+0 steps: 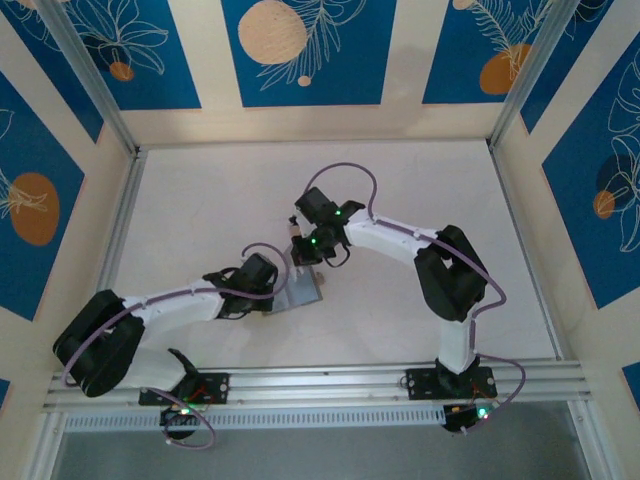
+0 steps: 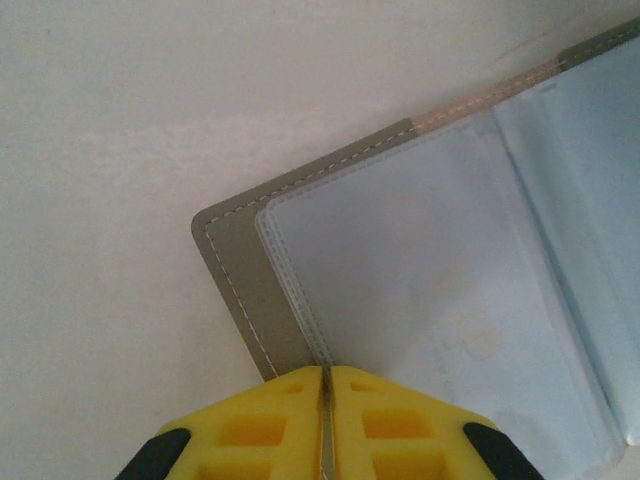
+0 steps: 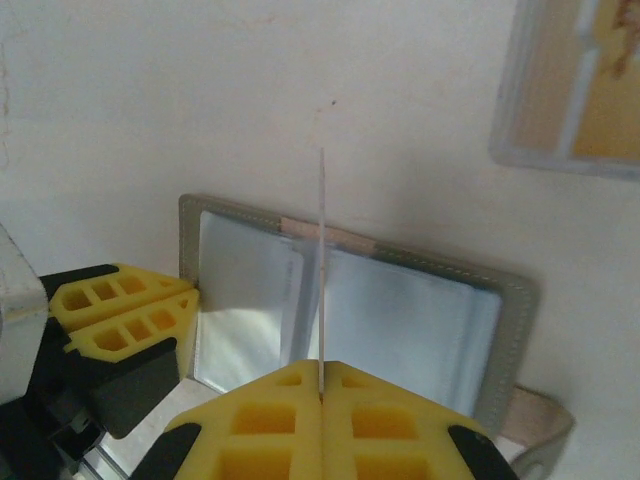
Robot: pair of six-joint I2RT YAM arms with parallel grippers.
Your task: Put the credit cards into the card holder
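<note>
Between the right claw's (image 3: 321,375) clamped fingers a thin pale leaf (image 3: 322,260) stands on edge and points straight ahead; whether it is a card or a sleeve I cannot tell. Beneath it the card holder (image 3: 400,310) lies open, long axis crosswise, its left edge pinched in the left claw (image 2: 325,385). It looks light, floppy and slick, so grip it by the edges. Tan credit cards (image 3: 610,100) lie ahead-right.

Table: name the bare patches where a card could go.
Free: the far strip of table along the back wall, and the right side between the right arm and the rail. Crowded: the centre, where the left tool grips the open wallet and the right tool holds a thin sheet over it.
</note>
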